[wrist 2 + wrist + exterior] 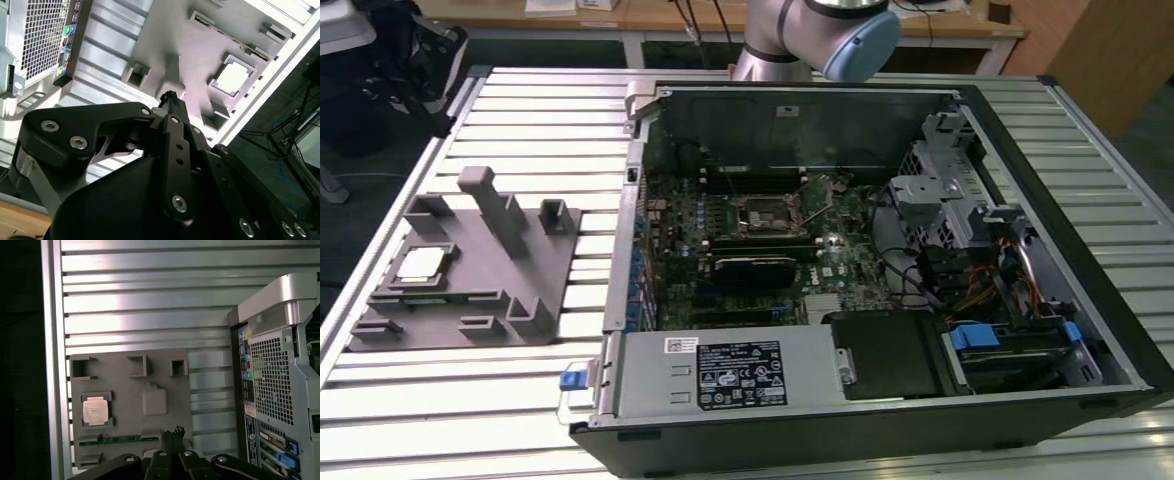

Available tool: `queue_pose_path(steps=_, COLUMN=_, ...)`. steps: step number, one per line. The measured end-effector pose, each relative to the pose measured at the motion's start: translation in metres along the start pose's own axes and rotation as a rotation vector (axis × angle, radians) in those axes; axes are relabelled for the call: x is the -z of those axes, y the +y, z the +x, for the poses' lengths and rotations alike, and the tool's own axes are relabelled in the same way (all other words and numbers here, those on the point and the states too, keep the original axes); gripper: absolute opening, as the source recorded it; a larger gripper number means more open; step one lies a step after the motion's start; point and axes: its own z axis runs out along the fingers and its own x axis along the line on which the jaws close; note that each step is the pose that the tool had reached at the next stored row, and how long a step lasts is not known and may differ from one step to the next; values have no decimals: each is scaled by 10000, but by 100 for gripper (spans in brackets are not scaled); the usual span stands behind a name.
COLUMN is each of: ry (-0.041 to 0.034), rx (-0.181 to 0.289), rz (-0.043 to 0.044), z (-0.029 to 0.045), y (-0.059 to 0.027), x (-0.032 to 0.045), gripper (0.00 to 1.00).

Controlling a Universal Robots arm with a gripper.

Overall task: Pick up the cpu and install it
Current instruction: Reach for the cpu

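Black gripper linkages loom closest in both wrist views, the fingertips drawn together with nothing between them, poised above a grey plastic tray without touching it. Below and to one side of those tips, the cpu lies flat in a square recess of the tray, its pale silvery top facing up and a thin darker rim around it; it is apart from the gripper and no part of the arm touches it. A thin green strip sits in a slot along the tray's edge near the fingertips. In the exterior view the tray, with its upright posts, rests on a slatted metal table, the cpu toward the exterior view's left side of it. Just beside the tray, on the exterior view's right, an open computer case lies on its side, showing a power supply, a green motherboard and, further in, a square socket. Beyond the case's far wall rises the robot arm.
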Motion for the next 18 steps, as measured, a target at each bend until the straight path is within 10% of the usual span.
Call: queue_pose_path(steps=18, ry=-1, rx=0, rz=-1, z=223, y=-30, x=-272, gripper=11)
